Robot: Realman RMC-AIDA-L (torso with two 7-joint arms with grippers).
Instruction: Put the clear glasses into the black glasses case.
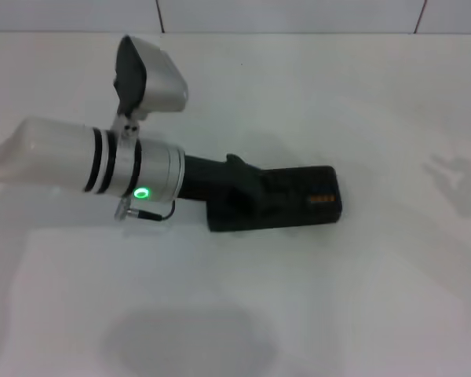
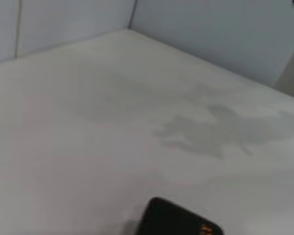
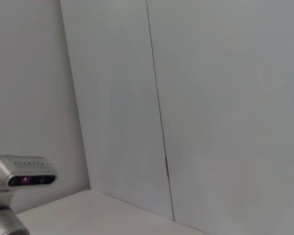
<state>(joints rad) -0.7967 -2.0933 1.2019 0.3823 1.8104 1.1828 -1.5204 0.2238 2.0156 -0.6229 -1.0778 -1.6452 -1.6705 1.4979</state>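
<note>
The black glasses case [image 1: 298, 204] lies shut on the white table [image 1: 337, 298], a little right of the frame's centre, orange lettering toward its right end. The left gripper [image 1: 239, 192] reaches in from the left over the case's left end; I cannot tell how its fingers stand.

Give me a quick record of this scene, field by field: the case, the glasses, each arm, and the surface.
case: black glasses case, lid shut, flat on the table, orange lettering on top
glasses: not visible in any view
left gripper: reaching over the case's left end, fingers hard to tell
right gripper: out of view; its wrist camera faces the wall
surface: white table
</note>
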